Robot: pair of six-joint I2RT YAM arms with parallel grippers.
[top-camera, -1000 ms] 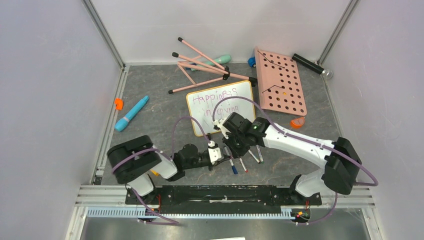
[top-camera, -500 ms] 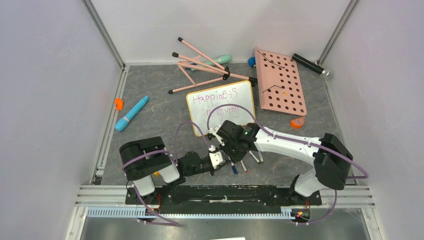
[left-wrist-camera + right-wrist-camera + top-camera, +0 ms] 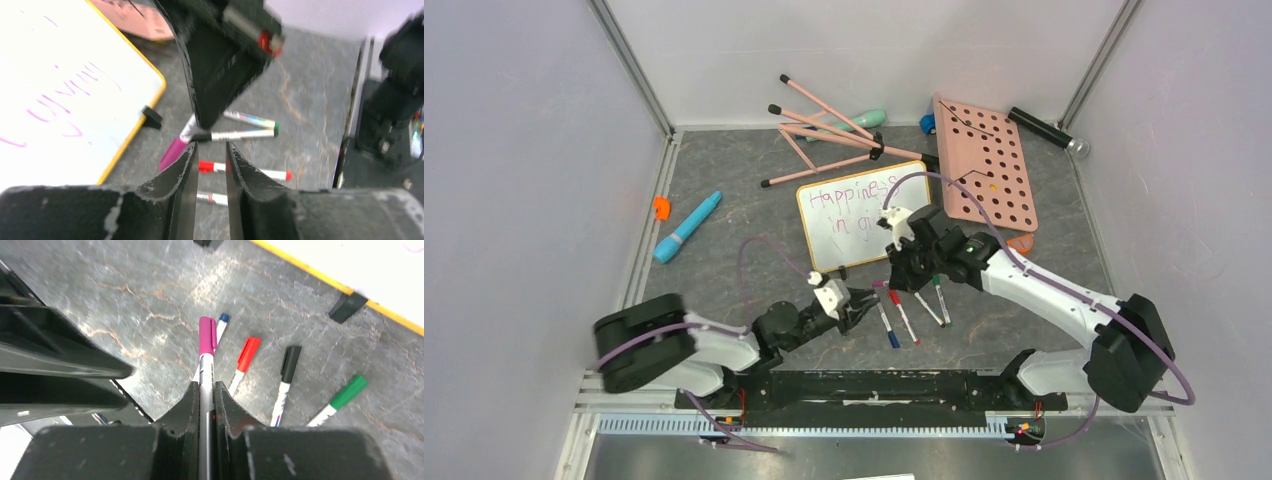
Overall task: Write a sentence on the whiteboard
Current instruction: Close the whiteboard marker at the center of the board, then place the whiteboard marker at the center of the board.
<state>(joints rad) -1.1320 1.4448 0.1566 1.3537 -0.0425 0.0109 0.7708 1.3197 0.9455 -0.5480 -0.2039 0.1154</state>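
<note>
The whiteboard (image 3: 827,243) lies flat at the table's centre, with the purple-pink sentence (image 3: 849,196) on it; the second line is partly hidden by my right arm. My right gripper (image 3: 903,276) hovers at the board's near right corner, shut on a marker with a pink cap (image 3: 881,287). The right wrist view shows that marker (image 3: 205,342) pinched between the fingers (image 3: 206,387), with its cap on. My left gripper (image 3: 860,299) is slightly open and empty, raised above the table, just left of the loose markers. The left wrist view shows its narrow gap (image 3: 210,146) and the board (image 3: 45,55).
Loose markers lie near the front: blue (image 3: 887,327), red (image 3: 903,317), black (image 3: 927,309) and green (image 3: 940,299). A pink pegboard (image 3: 984,165), a pink tripod (image 3: 824,135), a black torch (image 3: 1044,130), a teal pen (image 3: 686,228) and orange pieces (image 3: 661,207) lie around.
The two grippers were close together over the markers; now they have parted only a little. My right gripper moved toward the whiteboard with the marker. My left arm swung its elbow left.
</note>
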